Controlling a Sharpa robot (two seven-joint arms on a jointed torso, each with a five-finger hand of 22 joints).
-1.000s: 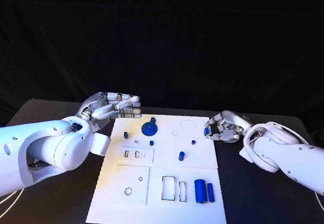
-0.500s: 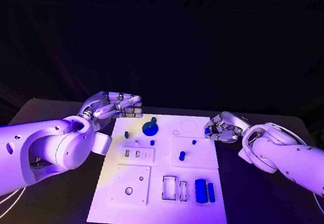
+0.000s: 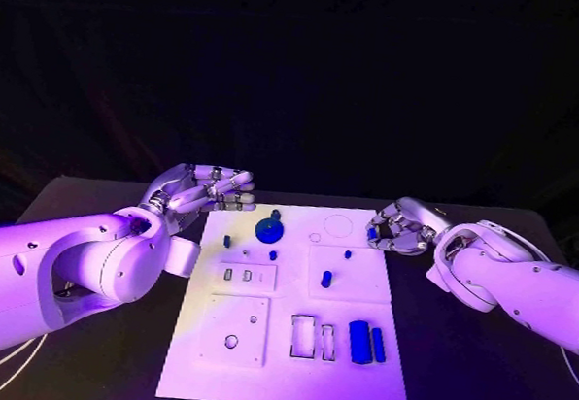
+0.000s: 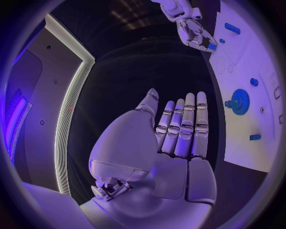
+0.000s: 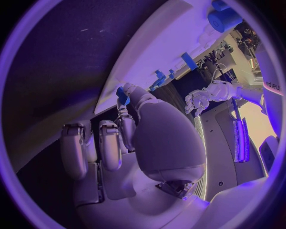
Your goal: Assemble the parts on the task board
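While the left hand [image 3: 206,191] hangs just off the far left corner of the task board [image 3: 284,375], it's got nothing in it, fingers straight and side by side with the palm showing in the left wrist view [image 4: 178,138]. So that one's released, not touching the plate as far as I can tell.

Right hand [image 3: 402,227] sits at the far right edge of the board, fingers curled in, and it's pinching a small blue part [image 5: 123,95] at its fingertips. You can see the same blue bit peeking out in the head view [image 3: 374,233] too. Can't make out its exact shape.

On the board itself: a blue gear [image 3: 269,230] with a knob stands near the far left, close to the open hand. A few small blue pegs [image 3: 325,278] are scattered around the middle. Nearer the robot, on the right side, a fat blue cylinder [image 3: 358,342] lies beside a thinner blue bar [image 3: 378,343], just next to each other. Left of those are a couple of rectangular slots [image 3: 302,336], and a round hole [image 3: 231,341] in the near left panel.
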